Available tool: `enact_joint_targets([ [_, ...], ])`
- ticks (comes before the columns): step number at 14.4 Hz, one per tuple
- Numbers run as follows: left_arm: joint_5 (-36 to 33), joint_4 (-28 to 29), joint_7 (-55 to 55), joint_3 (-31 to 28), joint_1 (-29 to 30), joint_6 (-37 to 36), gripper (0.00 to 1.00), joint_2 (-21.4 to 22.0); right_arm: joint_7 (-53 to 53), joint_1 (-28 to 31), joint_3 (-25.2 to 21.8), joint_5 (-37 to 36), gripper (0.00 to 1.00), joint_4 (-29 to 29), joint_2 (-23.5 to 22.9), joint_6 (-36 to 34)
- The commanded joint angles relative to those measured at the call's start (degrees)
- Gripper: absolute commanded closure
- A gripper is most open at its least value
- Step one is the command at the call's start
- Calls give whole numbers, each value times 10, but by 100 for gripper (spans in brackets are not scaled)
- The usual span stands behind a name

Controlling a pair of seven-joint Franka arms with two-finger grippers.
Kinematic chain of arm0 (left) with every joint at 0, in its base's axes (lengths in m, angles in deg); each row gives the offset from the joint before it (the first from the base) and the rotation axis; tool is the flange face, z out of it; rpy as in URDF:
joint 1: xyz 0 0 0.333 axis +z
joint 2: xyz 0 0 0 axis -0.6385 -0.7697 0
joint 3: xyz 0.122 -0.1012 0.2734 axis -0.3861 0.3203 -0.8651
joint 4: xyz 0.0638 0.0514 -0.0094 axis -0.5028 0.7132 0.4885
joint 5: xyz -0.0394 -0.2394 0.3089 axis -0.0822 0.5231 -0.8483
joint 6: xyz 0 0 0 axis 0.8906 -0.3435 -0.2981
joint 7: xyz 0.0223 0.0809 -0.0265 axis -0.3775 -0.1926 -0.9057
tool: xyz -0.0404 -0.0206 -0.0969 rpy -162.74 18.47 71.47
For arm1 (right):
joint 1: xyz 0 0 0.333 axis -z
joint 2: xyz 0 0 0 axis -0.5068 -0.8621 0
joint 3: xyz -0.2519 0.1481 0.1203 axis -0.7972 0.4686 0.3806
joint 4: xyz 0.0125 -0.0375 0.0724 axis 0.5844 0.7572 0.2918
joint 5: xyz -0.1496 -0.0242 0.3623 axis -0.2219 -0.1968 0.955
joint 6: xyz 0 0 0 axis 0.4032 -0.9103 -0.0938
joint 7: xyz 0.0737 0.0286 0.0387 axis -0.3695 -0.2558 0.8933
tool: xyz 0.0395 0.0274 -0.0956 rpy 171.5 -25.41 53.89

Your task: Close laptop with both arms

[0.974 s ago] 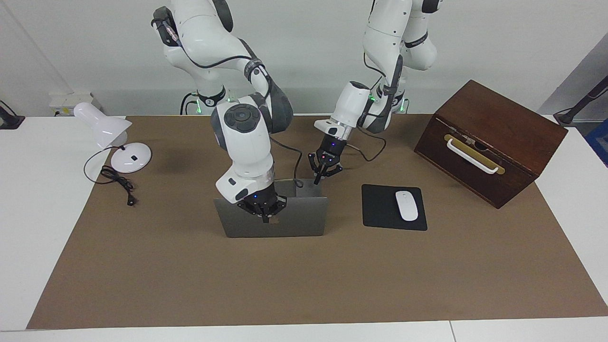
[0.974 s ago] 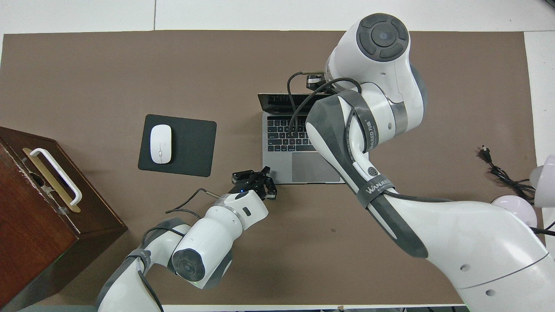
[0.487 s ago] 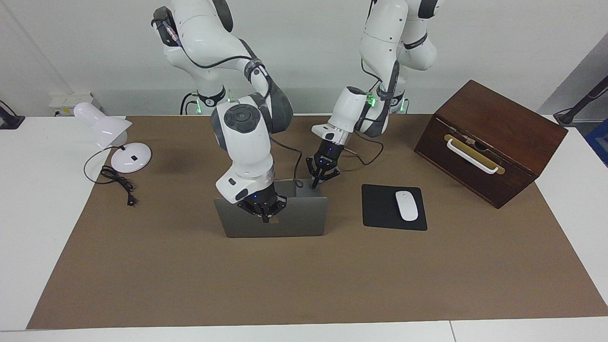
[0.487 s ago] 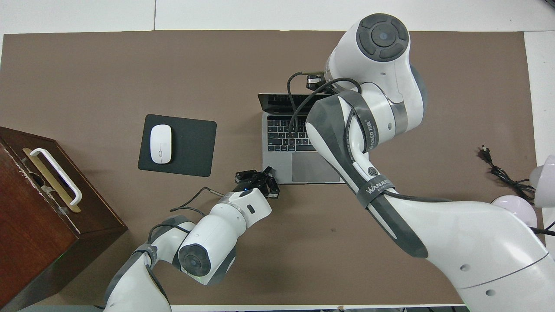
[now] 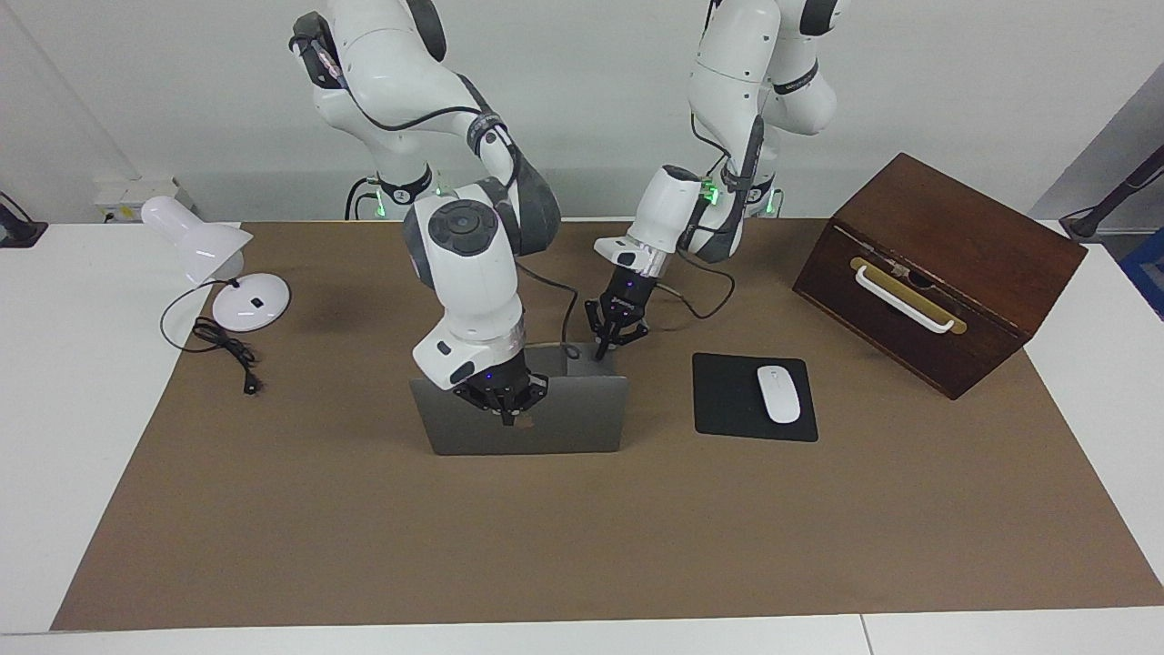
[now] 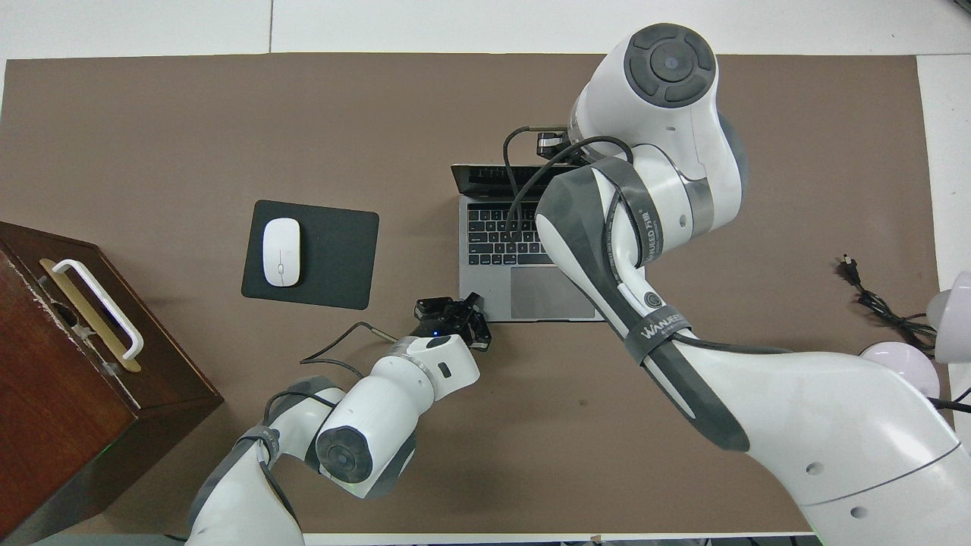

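So, counting what's on the brown mat (image 5: 582,528): one laptop (image 5: 555,423), one black mouse pad (image 5: 727,400) with one white mouse (image 5: 778,393) on it, one dark wooden box (image 5: 946,264) with a white handle, and one white desk lamp (image 5: 205,250) with its black cord (image 5: 223,350) trailing loose. Plus two arms, one claw each.

The laptop sits roughly mid-table, open, lid standing up with its back toward the facing camera and the keyboard toward the robots. The mouse pad lies beside it toward the left arm's end, the box farther along that same way, tilted at an angle. The lamp is at the right arm's end, partly off the mat on the white table (image 5: 73,409).

The right gripper (image 5: 506,418) is clenched, fingertips together, pointing down right at the back of the lid near the logo; looks like it's touching it, but I can't swear to contact. In the overhead view that arm's big white body hides most of the screen and part of the keyboard (image 6: 497,235).

The left gripper (image 5: 601,350) is clenched too, holding nothing, tip down at the corner of the laptop's base nearest the robots, on the mouse pad side. From above it shows just at that corner (image 6: 472,303). Can't tell if it actually presses on it.
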Motion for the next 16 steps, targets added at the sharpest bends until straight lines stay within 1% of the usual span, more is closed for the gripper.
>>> enact_joint_targets([
  [1,0,14,30,-9,4,8,100,-8,-11,3,5,27,100,27,28,-43],
  [4,0,18,35,-9,9,8,100,-8,-11,7,5,78,100,54,41,-63],
  [8,0,26,46,-9,11,8,100,-7,-10,7,5,88,100,117,69,-56],
  [9,0,26,57,-8,18,8,100,-7,-10,7,5,88,100,140,79,-48],
  [12,0,26,59,-8,18,8,100,-9,-9,5,5,88,100,209,104,5],
  [14,0,26,61,-8,18,8,100,-9,-6,5,5,88,100,232,110,28],
  [16,0,26,61,-8,18,8,100,-9,-4,5,5,96,100,239,112,36],
])
